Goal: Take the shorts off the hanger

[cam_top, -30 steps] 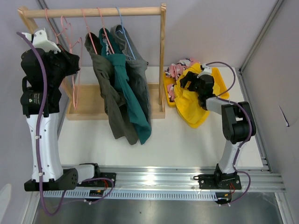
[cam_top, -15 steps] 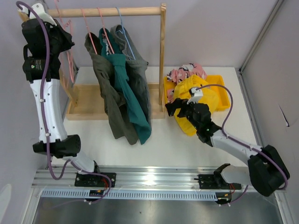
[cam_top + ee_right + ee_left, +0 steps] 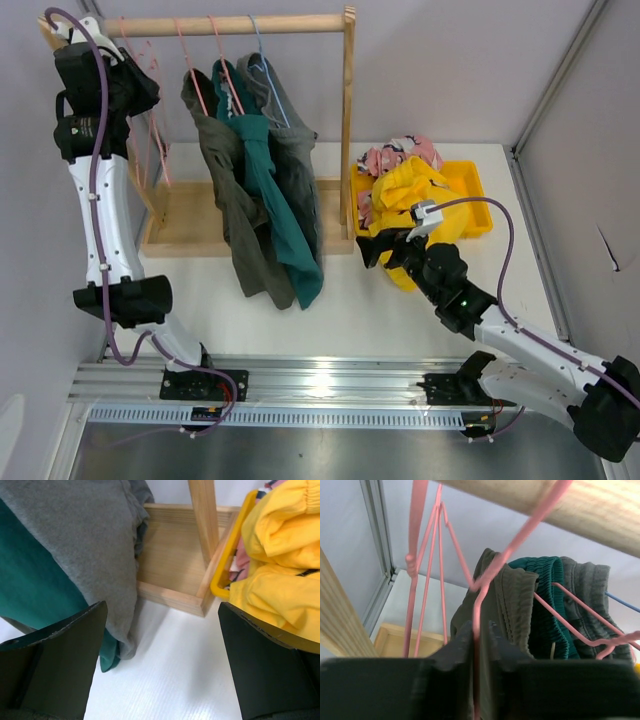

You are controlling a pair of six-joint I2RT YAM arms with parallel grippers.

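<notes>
Upper left, the left gripper (image 3: 480, 630) narrowly straddled a pink wire hanger (image 3: 520, 535), grip unclear. The right gripper (image 3: 162, 645), wide and empty, faced the hanging grey cloth shorts (image 3: 85, 540); grasping them seemed next.

Five soft cloth shorts (image 3: 300, 270): one olive green (image 3: 235, 230), one teal, one grey (image 3: 300, 180), one plain yellow (image 3: 405, 190), one pink patterned (image 3: 395, 155). One wooden rack (image 3: 348, 100). One yellow plastic bin (image 3: 472, 185).

A robotics lab test cell, by every sign: plain grey panel walls (image 3: 450, 70) framed in aluminium profile (image 3: 559, 75), a white tabletop (image 3: 360, 310), robot arms (image 3: 100, 220) bolted to a metal rail (image 3: 330, 385).
</notes>
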